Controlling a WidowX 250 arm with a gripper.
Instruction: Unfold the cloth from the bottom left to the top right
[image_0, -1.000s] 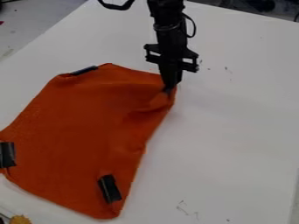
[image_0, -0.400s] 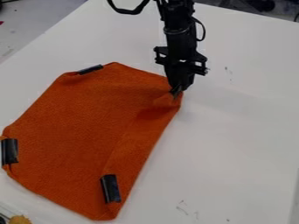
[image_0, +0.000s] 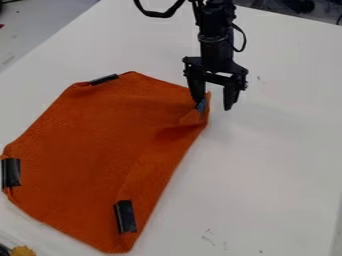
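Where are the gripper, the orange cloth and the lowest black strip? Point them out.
Gripper (image_0: 214, 106): camera view, midway between its fingertips.
Orange cloth (image_0: 100, 145): camera view, middle of its surface.
Lowest black strip (image_0: 125, 216): camera view, its middle.

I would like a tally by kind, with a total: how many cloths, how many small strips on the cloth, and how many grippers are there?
Orange cloth: 1
Small strips on the cloth: 4
Black gripper: 1
Total: 6

White table (image_0: 280, 170) (faintly marked), orange cloth (image_0: 93, 150) on top.
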